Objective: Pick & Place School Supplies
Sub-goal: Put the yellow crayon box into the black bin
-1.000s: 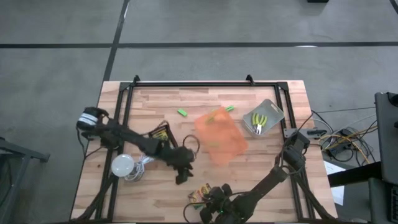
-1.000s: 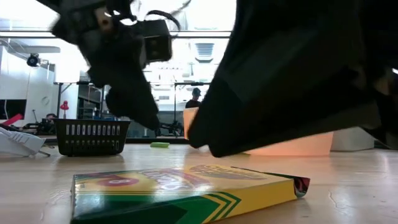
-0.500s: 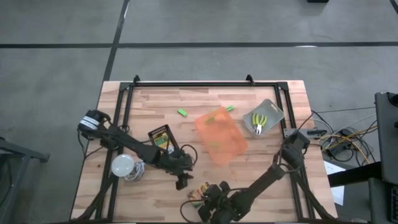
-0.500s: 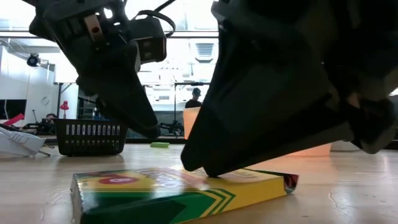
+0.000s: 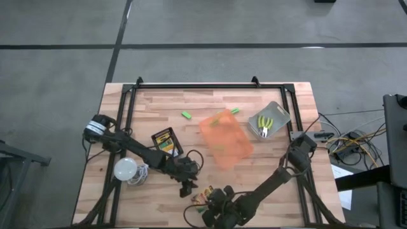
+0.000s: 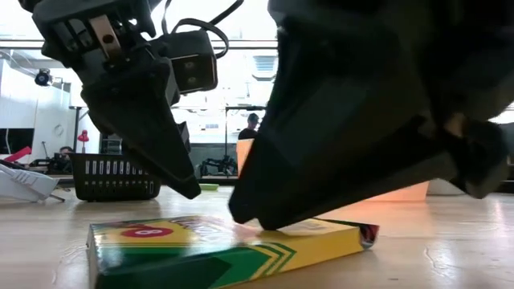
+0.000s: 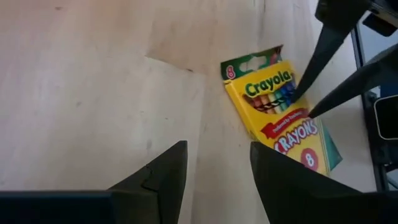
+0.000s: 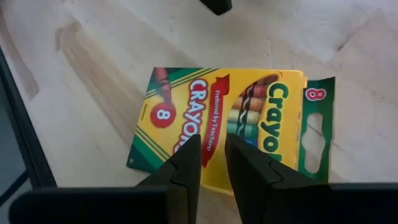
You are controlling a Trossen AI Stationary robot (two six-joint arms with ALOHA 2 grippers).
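Wooden table fills the centre of the high view, ringed by a black frame. Near the bottom centre lies a crayon box, flat on the wood. The right gripper is directly over it, fingers slightly parted with a narrow gap, the tips resting on or just above the box face; they do not clasp it. In the low view the same box lies flat in the lower foreground under the dark gripper bodies. The left gripper hovers just beside the box at lower centre, fingers apart and holding nothing.

A second crayon box lies left of centre. An orange translucent tray sits at centre, a green block just above and left of it. A grey container at upper right holds yellow-handled tools. A white bulb rests at lower left.
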